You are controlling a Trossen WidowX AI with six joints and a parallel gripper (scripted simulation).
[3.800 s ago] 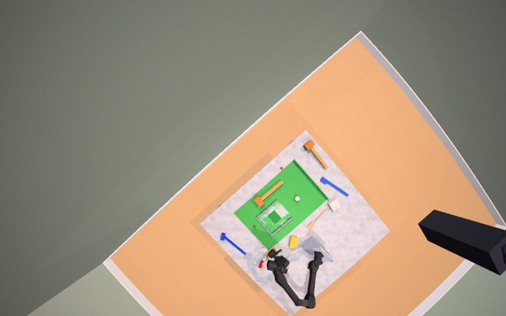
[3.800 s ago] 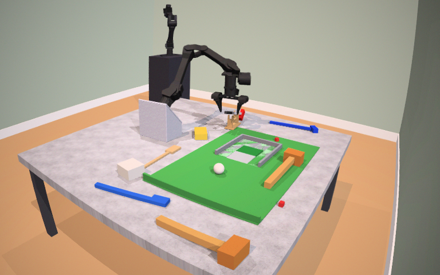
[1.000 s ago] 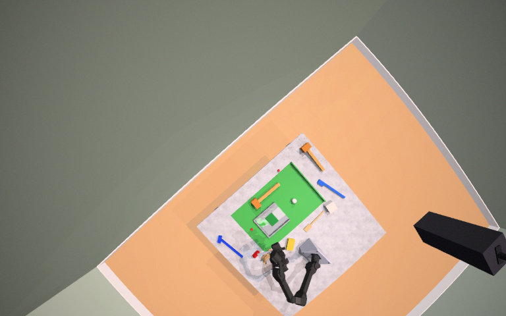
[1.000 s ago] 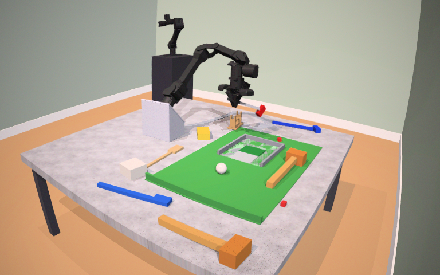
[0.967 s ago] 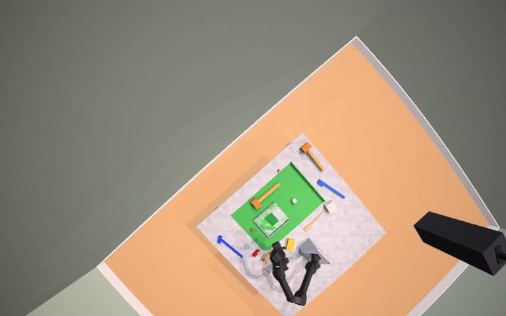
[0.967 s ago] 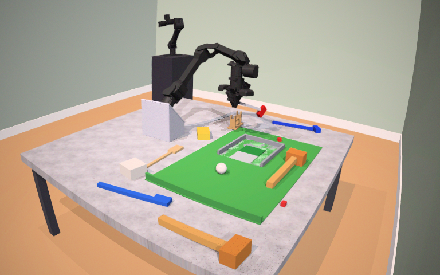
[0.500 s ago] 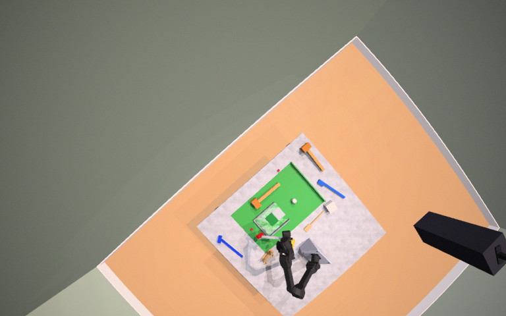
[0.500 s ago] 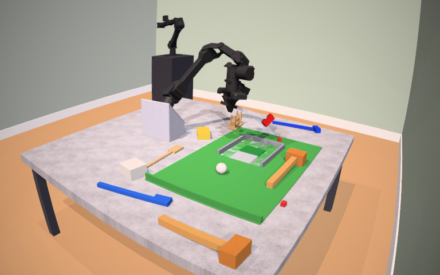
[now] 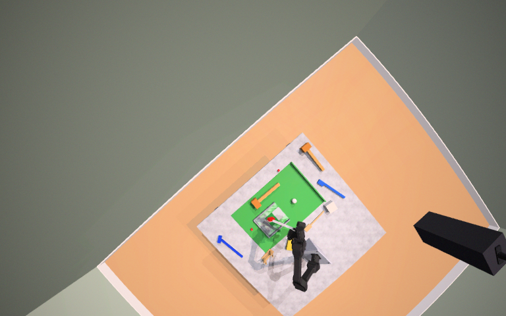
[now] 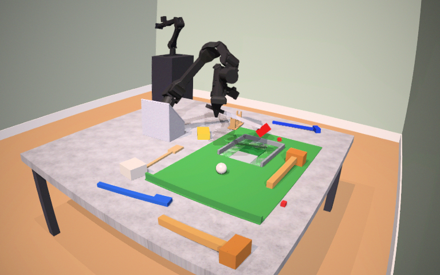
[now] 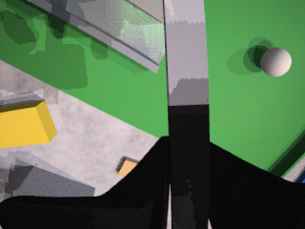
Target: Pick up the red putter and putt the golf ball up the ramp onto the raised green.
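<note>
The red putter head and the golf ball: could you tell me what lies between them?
In the exterior view, the grey-walled raised green lies between the red putter head and golf ball.

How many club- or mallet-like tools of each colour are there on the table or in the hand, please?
Orange mallets: 2
Blue clubs: 2
Cream mallet: 1
Red putter, gripped in the hand: 1
Total: 6

Matt green felt-like mat, mottled stone-look tabletop, glossy white ball.
</note>
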